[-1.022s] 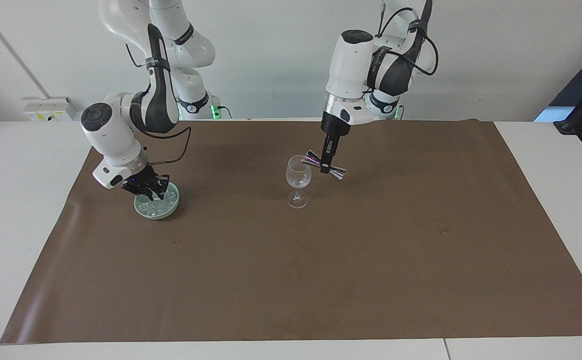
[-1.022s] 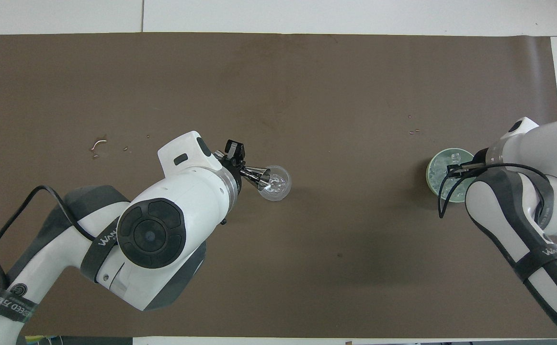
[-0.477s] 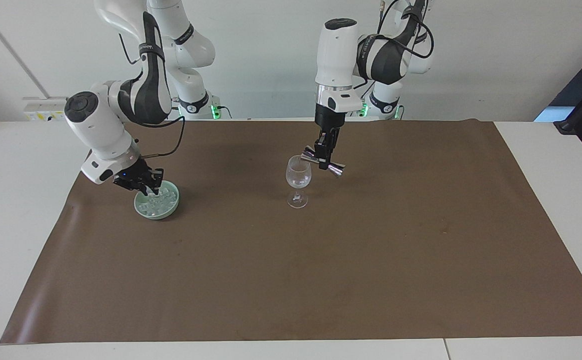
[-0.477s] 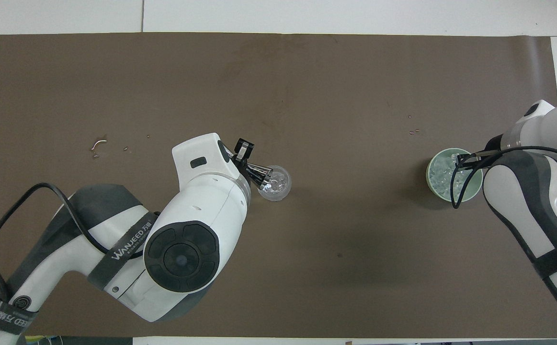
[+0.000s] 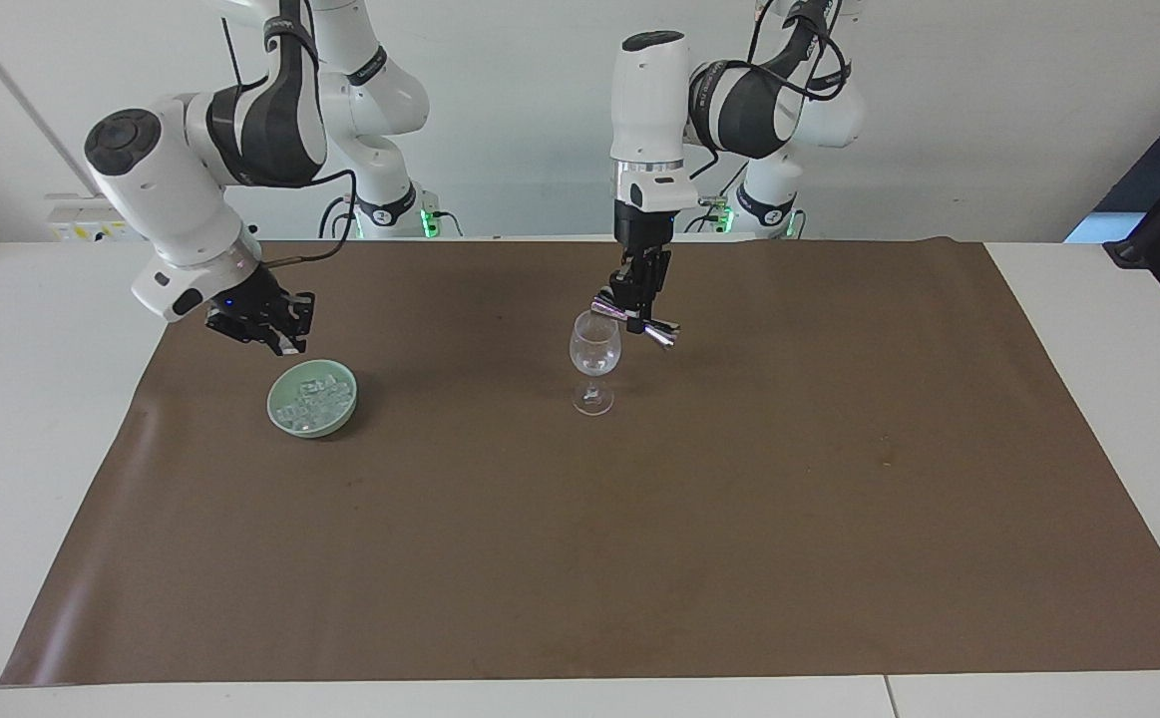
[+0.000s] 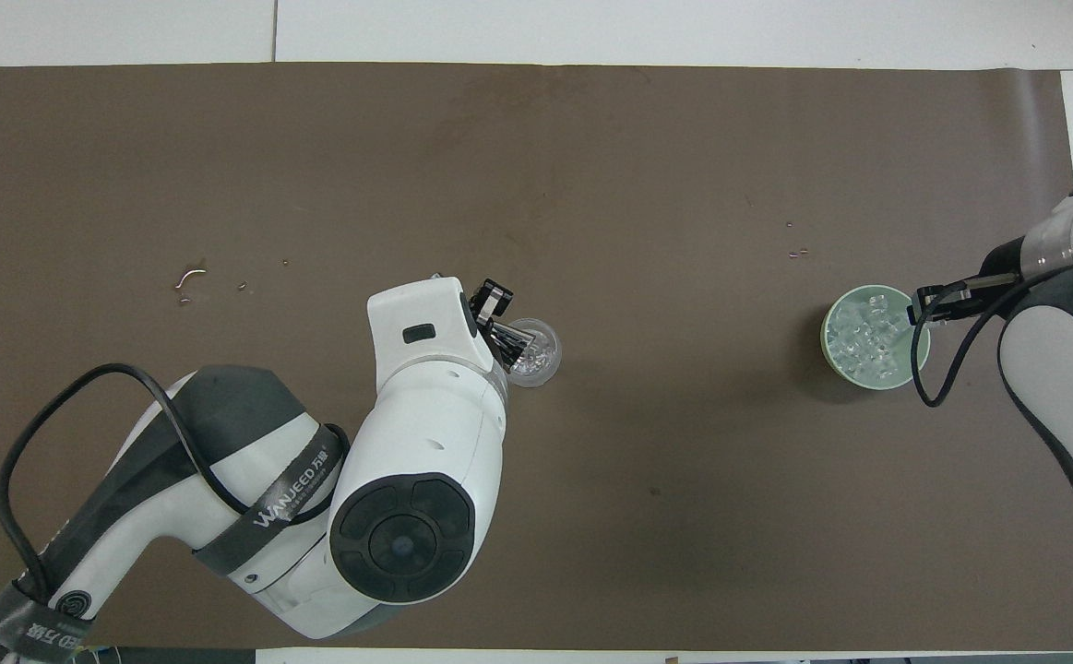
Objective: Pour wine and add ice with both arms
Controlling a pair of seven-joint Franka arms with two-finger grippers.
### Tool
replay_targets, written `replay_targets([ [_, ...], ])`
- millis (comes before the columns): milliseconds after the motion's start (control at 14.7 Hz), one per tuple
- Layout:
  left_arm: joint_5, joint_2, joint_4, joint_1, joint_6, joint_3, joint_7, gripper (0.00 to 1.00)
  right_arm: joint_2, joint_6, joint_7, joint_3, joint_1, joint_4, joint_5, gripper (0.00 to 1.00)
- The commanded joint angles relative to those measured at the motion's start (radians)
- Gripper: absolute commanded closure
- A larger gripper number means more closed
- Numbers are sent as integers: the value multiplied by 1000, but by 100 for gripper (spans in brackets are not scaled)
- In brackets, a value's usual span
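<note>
Small clear glassy ice cubes (image 5: pixel 312 404) (image 6: pixel 870 337) fill a pale green round bowl (image 5: pixel 344 417) (image 6: pixel 829 353) toward the right arm's end of the brown mat (image 5: pixel 639 519). The right gripper (image 5: pixel 283 329) hangs over its rim; whether its fingers hold anything I cannot tell. The left gripper (image 5: pixel 636 304) clamps a tilted silver double-cone jigger (image 5: pixel 664 334) (image 6: pixel 510 339) over the clear stemmed wine glass (image 5: pixel 594 361) (image 6: pixel 541 355).

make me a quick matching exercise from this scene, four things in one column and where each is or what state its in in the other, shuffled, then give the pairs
Things:
1. wine glass
2. green bowl
3. metal jigger
4. right end effector

Places or states:
A. holds the ice, at the right arm's end of the brown mat
B. up in the air over the bowl's rim
C. tilted, gripped in the left end effector over the glass's rim
D. stands upright on the mat, mid-table

Pairs: 1-D, 2-A, 3-C, 4-B
</note>
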Motion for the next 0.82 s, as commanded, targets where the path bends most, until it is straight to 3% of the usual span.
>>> replay_targets([
  [0, 46, 5, 14, -14, -12, 4, 6, 100, -52, -19, 13, 13, 10, -3, 14, 95],
  [341, 46, 5, 16, -12, -19, 4, 31, 100, -41, -80, 156, 89, 13, 93, 17, 95],
  [613, 34, 9, 23, 0, -16, 4, 30, 100, -35, -68, 249, 140, 14, 106, 66, 95],
  [749, -36, 5, 23, 14, -8, 8, 33, 100, -34, -63, 286, 148, 19, 115, 81, 95],
])
